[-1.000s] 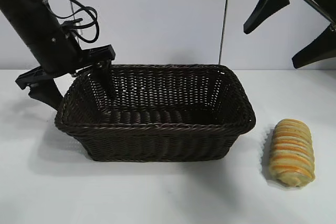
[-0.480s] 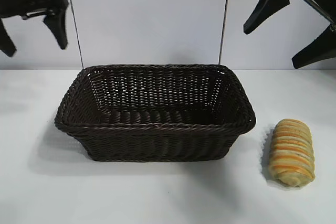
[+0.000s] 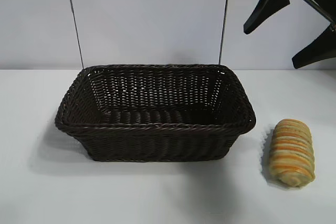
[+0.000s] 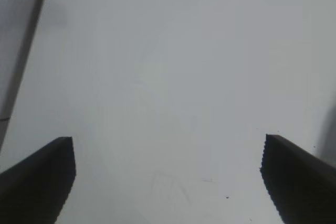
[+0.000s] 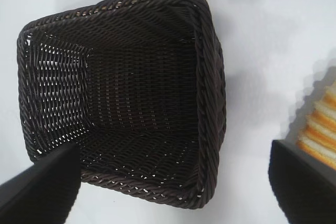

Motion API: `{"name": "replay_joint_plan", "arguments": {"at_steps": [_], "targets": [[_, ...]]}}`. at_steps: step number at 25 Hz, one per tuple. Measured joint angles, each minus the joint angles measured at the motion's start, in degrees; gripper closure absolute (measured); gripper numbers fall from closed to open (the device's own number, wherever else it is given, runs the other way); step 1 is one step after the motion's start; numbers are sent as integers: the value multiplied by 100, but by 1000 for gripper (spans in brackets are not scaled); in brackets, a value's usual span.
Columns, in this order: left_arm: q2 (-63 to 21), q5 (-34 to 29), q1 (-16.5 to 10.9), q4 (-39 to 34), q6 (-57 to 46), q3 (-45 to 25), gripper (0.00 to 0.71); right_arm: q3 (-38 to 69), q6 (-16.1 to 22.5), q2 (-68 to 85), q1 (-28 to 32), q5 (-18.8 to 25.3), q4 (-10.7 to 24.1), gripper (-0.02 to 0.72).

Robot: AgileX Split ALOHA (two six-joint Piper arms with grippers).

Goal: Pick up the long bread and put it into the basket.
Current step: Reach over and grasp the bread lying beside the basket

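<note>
Bread: long bread [image 3: 292,152] lies on table [image 3: 157,192], just beside basket [image 3: 155,111] on its rt side, not touching | basket: nothing inside | R gripper [image 3: 294,24]: up high above bread, jaws wide, holds nothing | L gripper [image 4: 168,182]: only in wrist cam, over bare table, jaws wide, nothing between

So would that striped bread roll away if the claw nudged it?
The long bread looks rounded and oblong, so a sideways nudge may well roll it. Its crosswise ridges probably give fingers some grip. It seems soft, so a hard squeeze might dent it.
</note>
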State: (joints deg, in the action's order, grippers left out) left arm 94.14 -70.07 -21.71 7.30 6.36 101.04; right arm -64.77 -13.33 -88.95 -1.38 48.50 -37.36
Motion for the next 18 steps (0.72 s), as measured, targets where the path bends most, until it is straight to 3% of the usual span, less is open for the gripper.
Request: {"name": "replay_joint_plan", "arguments": {"at_steps": [7,9,14,18], "targets": [[-1764,-162,92,50,57,-172,16,0,0,0,0,0,0,8],[-2320,-169,345,45,64,-329,16,0,0,0,0,0,0,8],[-3754,-37,1383,-243,82,-974,16,0,-77,0,0,37,0,8],[-4875,-8,1643,-909,-31,-1657,16,0,-131,0,0,130,0,8]]}}
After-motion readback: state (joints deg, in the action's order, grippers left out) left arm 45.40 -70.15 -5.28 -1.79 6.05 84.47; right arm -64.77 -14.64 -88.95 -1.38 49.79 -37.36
